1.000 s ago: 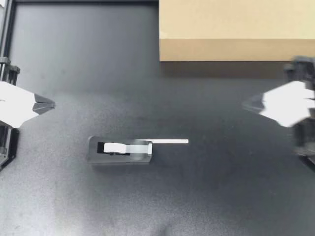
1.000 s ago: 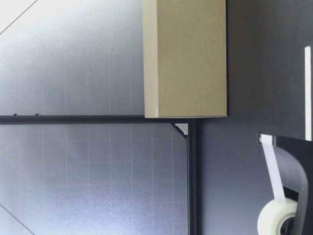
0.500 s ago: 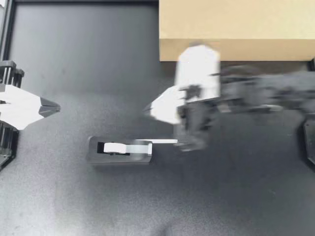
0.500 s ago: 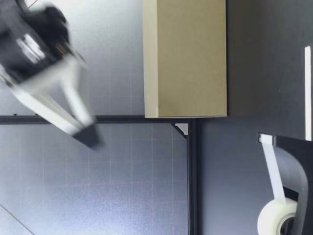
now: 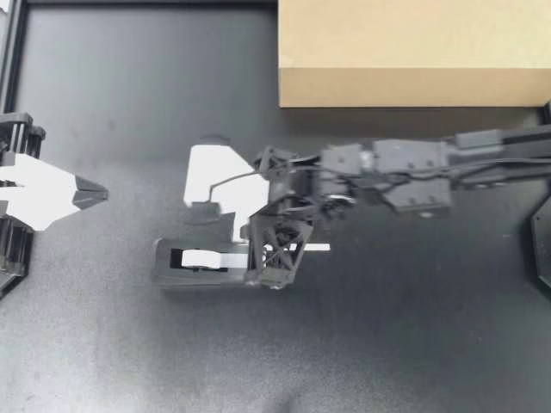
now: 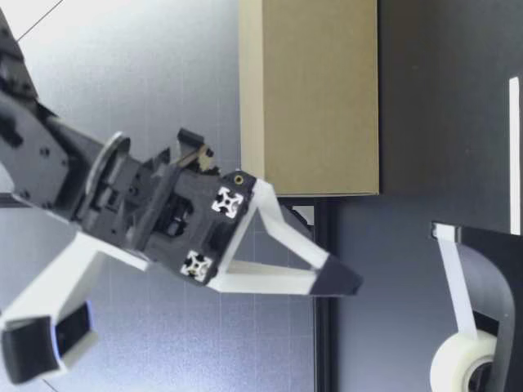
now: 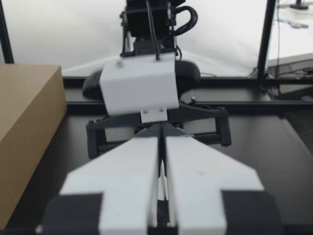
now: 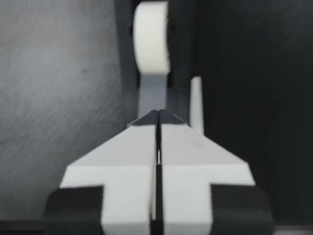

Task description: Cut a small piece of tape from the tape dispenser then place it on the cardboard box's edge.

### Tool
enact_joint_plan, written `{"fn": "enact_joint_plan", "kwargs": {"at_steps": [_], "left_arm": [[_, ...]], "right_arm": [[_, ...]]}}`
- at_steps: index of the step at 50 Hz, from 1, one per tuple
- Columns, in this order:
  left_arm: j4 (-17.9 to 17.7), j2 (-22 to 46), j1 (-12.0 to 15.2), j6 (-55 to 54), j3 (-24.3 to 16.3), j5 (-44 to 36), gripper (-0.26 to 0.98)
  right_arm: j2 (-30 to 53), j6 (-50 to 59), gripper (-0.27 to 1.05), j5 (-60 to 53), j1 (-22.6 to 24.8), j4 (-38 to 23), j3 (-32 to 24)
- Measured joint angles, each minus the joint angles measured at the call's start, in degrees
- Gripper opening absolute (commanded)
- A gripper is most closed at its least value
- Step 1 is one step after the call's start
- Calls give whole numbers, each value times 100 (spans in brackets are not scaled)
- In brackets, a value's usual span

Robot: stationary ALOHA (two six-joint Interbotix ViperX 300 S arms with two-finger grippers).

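Over the dark grey plastic tape dispenser [image 5: 185, 262], right gripper [image 5: 274, 274] jaws are pressed together, likewise left gripper [image 5: 97, 194]: spread right, pinch the free white tape strip [image 5: 317, 248] squarely.

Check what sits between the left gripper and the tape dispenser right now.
Nothing does. In the top view, the stretch from the left gripper to the tape dispenser is bare dark table.
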Motion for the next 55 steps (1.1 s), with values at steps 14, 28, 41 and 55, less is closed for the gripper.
{"fn": "enact_joint_plan", "kwargs": {"at_steps": [14,28,41,55], "left_arm": [[0,0,0,9,88,0,-13],[0,0,0,9,88,9,-13],[0,0,9,9,88,9,-13],[0,18,0,9,149,0,-13]], "right_arm": [[545,-2364,-13,1248,-879,2953,-352],[1151,-2883,-8,2083,-1591,4069,-721],[1547,-2637,32,2479,-1591,3920,-1046],[1723,-2549,40,2558,-1582,3841,-1213]]}}
